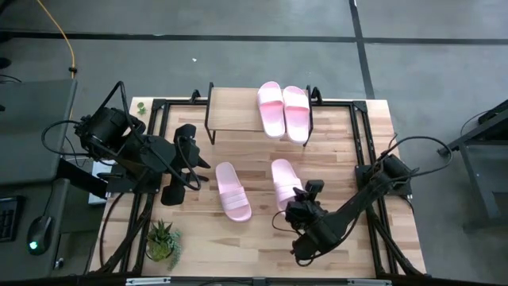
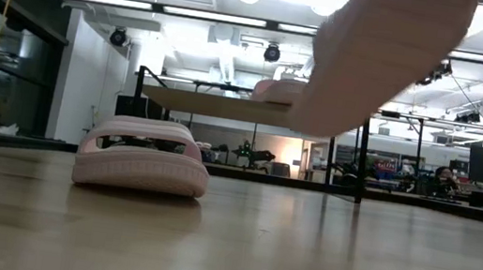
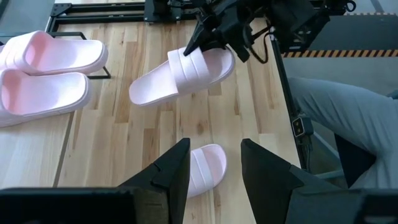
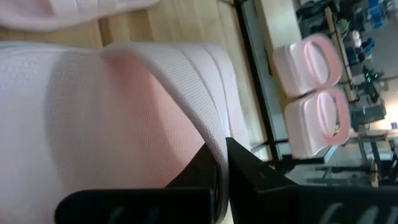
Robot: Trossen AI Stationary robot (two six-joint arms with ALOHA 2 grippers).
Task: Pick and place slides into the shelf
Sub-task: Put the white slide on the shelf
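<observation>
Two pale pink slides (image 1: 271, 107) (image 1: 296, 111) lie side by side on the right part of the shelf (image 1: 234, 119), a wooden plank on black legs at the table's far side. A third slide (image 1: 232, 191) rests sole-down on the table's middle. My right gripper (image 1: 302, 195) is shut on the fourth slide (image 3: 183, 74), which the low view shows raised off the table (image 2: 384, 60). Above the table's left part my left gripper (image 3: 214, 165) hangs open, to the left of the third slide (image 3: 205, 168). My right gripper pinches the edge of the slide's ribbed strap (image 4: 214, 146) between its two fingers. The fingers slant down at it from the table's near right side. The slide is lifted clear of the table and tilted, its free end (image 3: 140, 93) lowest.
A small potted plant (image 1: 163, 238) stands at the near left corner. Black frame rails (image 1: 361, 143) run along the table's sides. Bare wood lies between the third slide and the shelf. The left part of the shelf's top (image 1: 230, 107) carries nothing.
</observation>
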